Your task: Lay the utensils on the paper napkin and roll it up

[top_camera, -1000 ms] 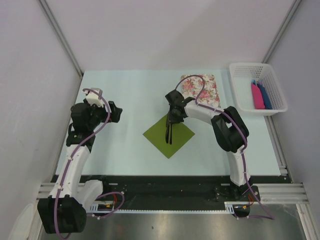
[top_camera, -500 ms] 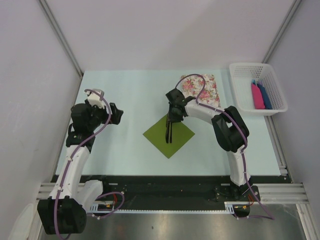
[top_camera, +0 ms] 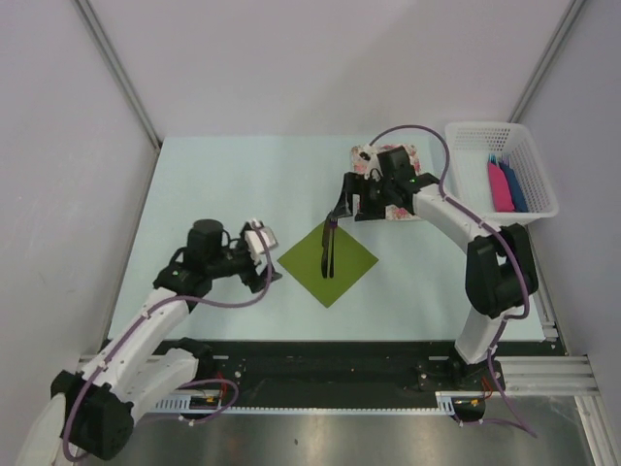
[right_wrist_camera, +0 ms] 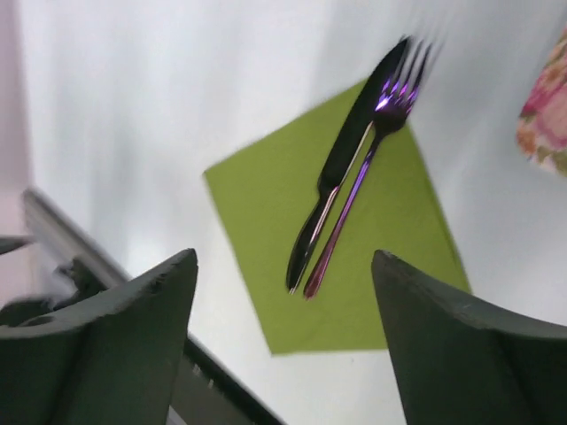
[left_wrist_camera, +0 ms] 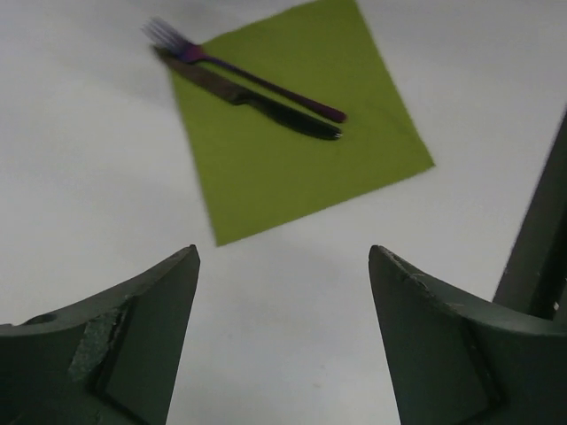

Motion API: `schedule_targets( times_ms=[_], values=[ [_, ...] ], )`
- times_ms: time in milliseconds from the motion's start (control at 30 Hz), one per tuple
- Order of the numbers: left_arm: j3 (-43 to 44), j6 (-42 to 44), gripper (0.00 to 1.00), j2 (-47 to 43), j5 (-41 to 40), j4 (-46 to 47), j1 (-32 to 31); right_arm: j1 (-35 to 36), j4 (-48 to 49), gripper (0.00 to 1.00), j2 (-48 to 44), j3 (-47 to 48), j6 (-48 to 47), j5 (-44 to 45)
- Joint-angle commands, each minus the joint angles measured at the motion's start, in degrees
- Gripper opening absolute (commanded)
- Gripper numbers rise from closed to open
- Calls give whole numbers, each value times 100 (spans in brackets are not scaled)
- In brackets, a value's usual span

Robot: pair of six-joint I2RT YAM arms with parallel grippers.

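Top external view: the utensils (top_camera: pixel 330 250) lie side by side on the paper napkin (top_camera: pixel 306 260) mid-table. The left gripper (left_wrist_camera: pixel 283 252) and right gripper (right_wrist_camera: pixel 283 257) both gape wide, empty. Placing looks done; rolling is not yet begun.

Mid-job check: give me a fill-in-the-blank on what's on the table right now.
____ utensils lie on the green napkin.
The left gripper and right gripper are both ____ and empty.
The white basket holds pink and ____ pieces.
Missing: two; open; blue.
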Motion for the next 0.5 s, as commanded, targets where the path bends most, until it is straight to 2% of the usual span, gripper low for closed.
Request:
schedule_targets(
  times_ms=[0,33,100,133,233,400,467],
  values=[
    [-476,977,80,299,-535,446,-1247,-310,-32,87,-374,-644,-922,-2021],
    [-539,1004,77,387,-623,709,-1701,-336,-128,87,-392,-776,-1062,-2276],
    [-635,1222,74,685,-869,869,-2178,-354,-469,87,-375,-830,-1414,-2305],
    [-671,1276,70,791,-974,1061,-2607,-363,-550,85,-357,-874,-1484,-2296],
    [-785,1347,66,1273,-1230,1535,-3206,-460,-735,81,-252,-926,-1617,-2436],
    [-399,1417,54,2250,-1852,1608,-3709,-705,-788,79,-146,-944,-1591,-2594],
    [-241,1495,52,2549,-1959,1590,-3797,-776,-797,79,-120,-935,-1582,-2603]
  ],
)
